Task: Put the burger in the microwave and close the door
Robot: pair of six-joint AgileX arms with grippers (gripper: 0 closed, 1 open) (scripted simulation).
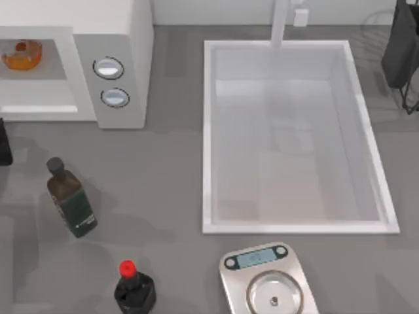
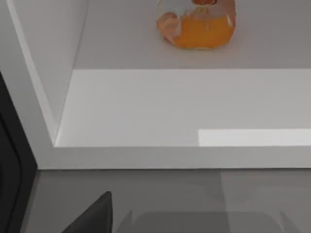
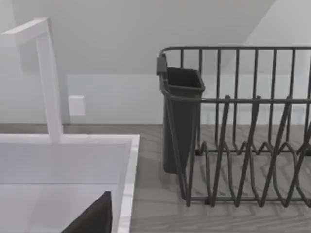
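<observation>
Grey countertop (image 1: 170, 176) carries a kitchen scale (image 1: 267, 282) at 6 o'clock, two bottles at 8 o'clock and a white sink (image 1: 292, 134) past centre. At 10 o'clock the microwave (image 1: 124, 39) stands open, the burger (image 1: 22, 53) resting inside its cavity; I cannot tell how either gripper's fingers stand

Microwave (image 1: 118, 39) mouth seemingly unblocked; bottle (image 1: 71, 198) stands on counter before it.

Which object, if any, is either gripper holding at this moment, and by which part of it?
Nothing is held. The burger sits by itself on the floor of the microwave cavity, also visible in the left wrist view, with no fingers touching it.
</observation>
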